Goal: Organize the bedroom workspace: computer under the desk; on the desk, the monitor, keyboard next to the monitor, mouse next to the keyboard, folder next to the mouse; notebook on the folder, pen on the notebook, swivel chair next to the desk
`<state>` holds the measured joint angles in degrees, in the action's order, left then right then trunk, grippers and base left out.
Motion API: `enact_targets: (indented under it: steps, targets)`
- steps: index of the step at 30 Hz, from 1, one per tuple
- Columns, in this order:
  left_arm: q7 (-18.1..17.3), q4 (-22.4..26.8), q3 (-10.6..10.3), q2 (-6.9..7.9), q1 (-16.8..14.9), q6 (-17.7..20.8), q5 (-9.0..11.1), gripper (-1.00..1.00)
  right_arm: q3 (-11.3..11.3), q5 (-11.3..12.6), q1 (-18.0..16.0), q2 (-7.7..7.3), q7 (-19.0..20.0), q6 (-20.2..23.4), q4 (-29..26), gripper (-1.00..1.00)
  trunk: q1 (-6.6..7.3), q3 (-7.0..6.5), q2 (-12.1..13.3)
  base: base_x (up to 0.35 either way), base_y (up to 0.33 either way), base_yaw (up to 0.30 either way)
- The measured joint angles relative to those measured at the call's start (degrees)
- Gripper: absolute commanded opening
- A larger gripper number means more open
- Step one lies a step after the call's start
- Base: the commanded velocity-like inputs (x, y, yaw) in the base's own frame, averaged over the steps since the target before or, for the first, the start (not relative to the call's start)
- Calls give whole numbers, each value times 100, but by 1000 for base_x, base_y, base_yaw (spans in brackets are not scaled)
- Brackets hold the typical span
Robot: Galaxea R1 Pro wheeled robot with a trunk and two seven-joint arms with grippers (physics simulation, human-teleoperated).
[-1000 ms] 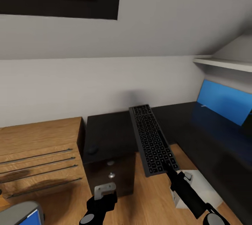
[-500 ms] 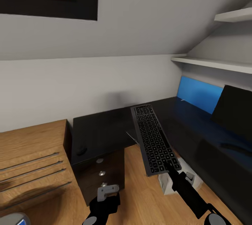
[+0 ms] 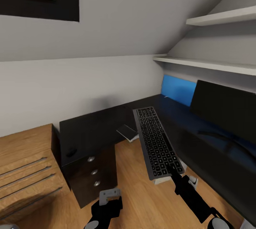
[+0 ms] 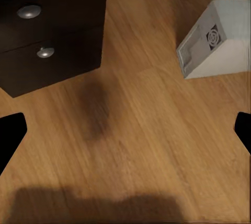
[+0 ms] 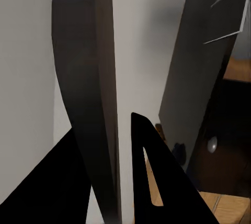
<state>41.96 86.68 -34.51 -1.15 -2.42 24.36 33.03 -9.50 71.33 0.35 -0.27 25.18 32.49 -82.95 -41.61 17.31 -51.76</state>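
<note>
my right pincer (image 3: pixel 175 172) clamped keyboard (image 3: pixel 155 140) by near end, above floor | my left pincer (image 3: pixel 110 195) wide, nothing held | mouse (image 3: pixel 71 152) sat on table (image 3: pixel 92 131) | monitor (image 3: pixel 222 106) on table

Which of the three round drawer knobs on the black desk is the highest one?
The knob just under the desk top; the other two sit below it.
</note>
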Motion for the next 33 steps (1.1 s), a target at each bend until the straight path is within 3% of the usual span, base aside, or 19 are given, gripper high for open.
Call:
enact_targets:
  steps: [19, 33]
  targets:
    - [-4, 0, -63, 0, 2, 1, 0, 100, -5, 1, 0, -8, 0, 0, -1, -100, 1, 0, 0, -21, 4, -300]
    - [-4, 0, -67, 0, 2, 17, 9, 100, 4, 1, 0, -4, 0, -1, 45, -100, -1, 0, 0, -240, 82, -300]
